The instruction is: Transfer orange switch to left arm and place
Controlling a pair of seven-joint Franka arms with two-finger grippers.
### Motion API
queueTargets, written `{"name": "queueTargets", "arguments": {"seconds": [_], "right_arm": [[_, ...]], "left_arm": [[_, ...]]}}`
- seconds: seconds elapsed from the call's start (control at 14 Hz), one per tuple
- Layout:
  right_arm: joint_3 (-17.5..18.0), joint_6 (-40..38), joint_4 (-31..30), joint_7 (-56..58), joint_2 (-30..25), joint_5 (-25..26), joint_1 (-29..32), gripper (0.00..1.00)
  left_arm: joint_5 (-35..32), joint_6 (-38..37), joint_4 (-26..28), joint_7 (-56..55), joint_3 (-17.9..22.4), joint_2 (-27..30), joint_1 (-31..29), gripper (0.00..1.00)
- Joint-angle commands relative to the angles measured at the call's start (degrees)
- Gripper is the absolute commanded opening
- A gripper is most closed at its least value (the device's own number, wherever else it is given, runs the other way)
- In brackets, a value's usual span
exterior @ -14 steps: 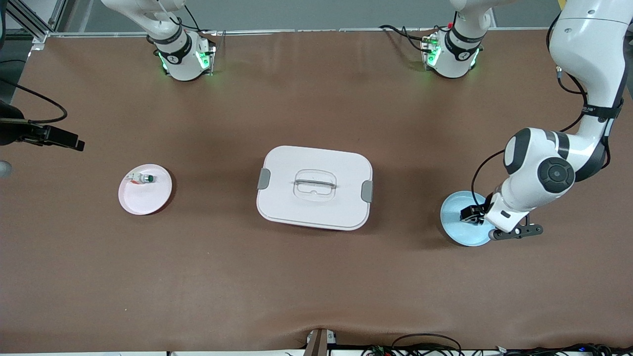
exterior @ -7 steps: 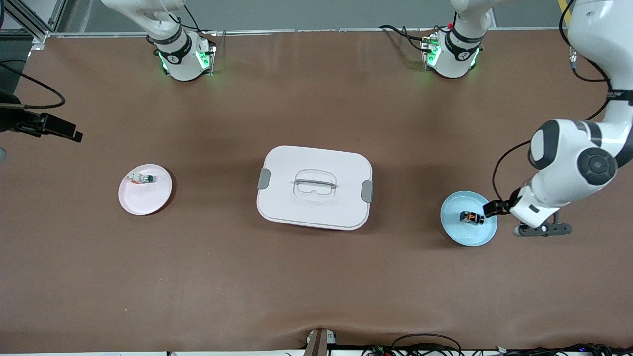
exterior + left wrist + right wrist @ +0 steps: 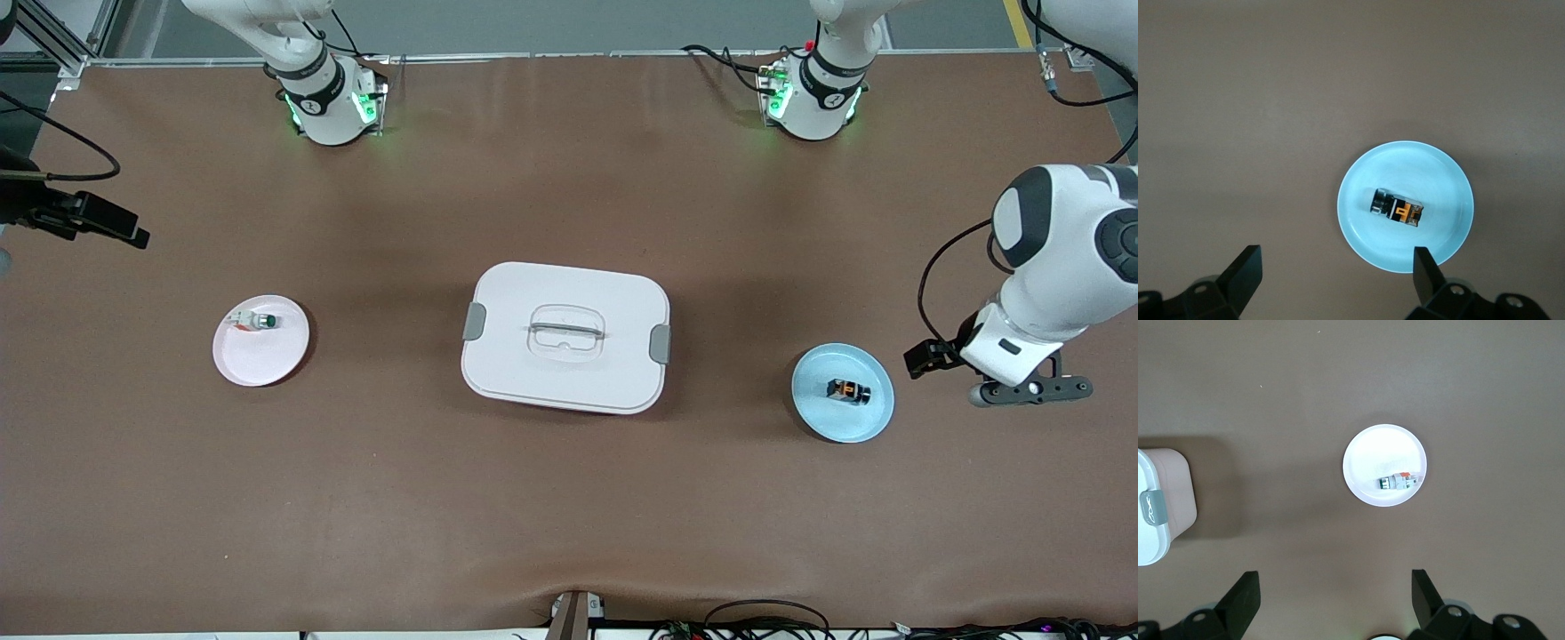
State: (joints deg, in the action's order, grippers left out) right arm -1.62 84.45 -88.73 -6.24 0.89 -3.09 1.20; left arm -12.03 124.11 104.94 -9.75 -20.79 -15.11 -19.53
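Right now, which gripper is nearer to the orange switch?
The left. The left gripper, open, hangs beside the blue plate holding the orange switch. The right gripper, also open, is up near the pink plate at the right arm's end of the table.

1. No legible text, brand or number anywhere on the box (image 3: 565, 336), either plate or either switch.
2. Small dark marks on both arm bases (too small to read as letters).
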Motion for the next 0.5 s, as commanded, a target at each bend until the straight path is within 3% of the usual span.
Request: {"name": "queueTargets", "arguments": {"seconds": [0.0,0.43], "right_arm": [[0.57,1.15,-3.29,0.0,-2.91,0.37,0.38,1.0],[0.66,3.0,-5.93,0.0,-4.76,0.37,0.29,1.0]], "left_arm": [[2.18,-1.67,0.88,2.19,-0.31,3.06,-1.12,1.0],[6.04,-5.1,0.96,6.32,0.13,7.37,-1.03,1.0]]}}
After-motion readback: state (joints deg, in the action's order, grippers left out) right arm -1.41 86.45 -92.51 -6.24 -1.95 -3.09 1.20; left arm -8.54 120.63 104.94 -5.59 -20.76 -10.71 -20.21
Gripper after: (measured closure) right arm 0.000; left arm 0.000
